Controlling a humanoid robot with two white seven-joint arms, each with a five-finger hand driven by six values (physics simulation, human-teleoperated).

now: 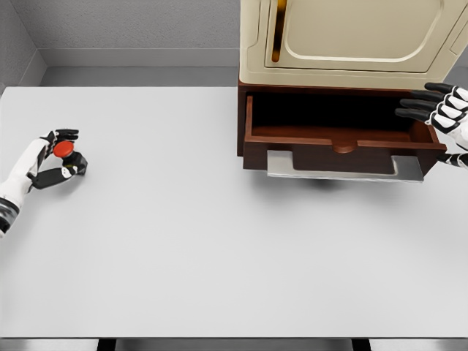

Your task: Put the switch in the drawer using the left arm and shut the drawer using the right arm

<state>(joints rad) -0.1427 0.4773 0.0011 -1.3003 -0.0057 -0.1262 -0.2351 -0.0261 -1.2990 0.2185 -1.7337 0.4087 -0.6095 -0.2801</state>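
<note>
Big white desk, and the dark wooden drawer hangs wide open under the cream cabinet at the far right, with my right hand hovering by its right end, fingers spread and holding nothing. My left hand is way over at the left edge, fingers pinching the little red switch. My worry is that long carry across: the pinch looks light, so the switch could slip out or clip the drawer front.

Bright even simulator light, sharp focus, soft shadow beneath drawer, dark drawer interior, no glare
</note>
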